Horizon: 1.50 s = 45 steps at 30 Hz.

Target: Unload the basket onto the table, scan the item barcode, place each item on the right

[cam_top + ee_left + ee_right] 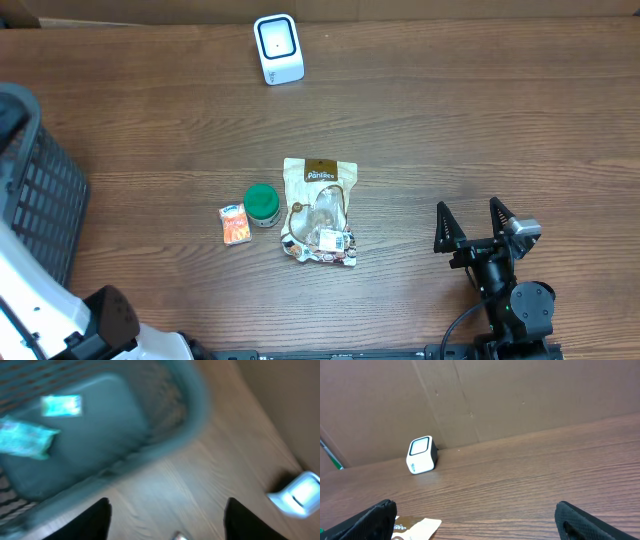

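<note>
Overhead, right gripper (468,208) jaws wide, empty, snack pouch (320,205) well to its left, scanner (277,48) at far edge, left wrist, blurred, left gripper (167,520) parted, holding nothing, over basket (195,425) rim, right wrist, pouch corner lower left, scanner beyond.

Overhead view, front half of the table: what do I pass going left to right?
basket → orange packet → green-lidded jar → snack bag → right pincer, open. The scanner at the far edge is left out because it overlaps the jar and bag in this order.
</note>
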Each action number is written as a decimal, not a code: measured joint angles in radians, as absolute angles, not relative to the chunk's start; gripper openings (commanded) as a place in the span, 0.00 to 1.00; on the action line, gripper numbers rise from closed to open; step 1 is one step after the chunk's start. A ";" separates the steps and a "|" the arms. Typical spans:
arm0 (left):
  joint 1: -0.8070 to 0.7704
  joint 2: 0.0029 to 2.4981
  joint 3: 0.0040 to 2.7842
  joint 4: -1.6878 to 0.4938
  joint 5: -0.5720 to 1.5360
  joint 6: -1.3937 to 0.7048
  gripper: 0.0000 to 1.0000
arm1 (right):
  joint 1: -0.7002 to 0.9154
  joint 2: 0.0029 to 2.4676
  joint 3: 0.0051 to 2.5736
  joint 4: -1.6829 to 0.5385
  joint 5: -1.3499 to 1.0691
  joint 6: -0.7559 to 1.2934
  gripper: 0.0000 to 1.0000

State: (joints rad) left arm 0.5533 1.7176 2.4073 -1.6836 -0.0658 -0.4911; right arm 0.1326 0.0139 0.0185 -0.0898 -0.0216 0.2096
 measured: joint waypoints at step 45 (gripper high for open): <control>0.950 1.724 1.407 -0.846 -0.322 -0.151 0.79 | 0.132 0.014 0.019 -0.090 -0.022 0.209 1.00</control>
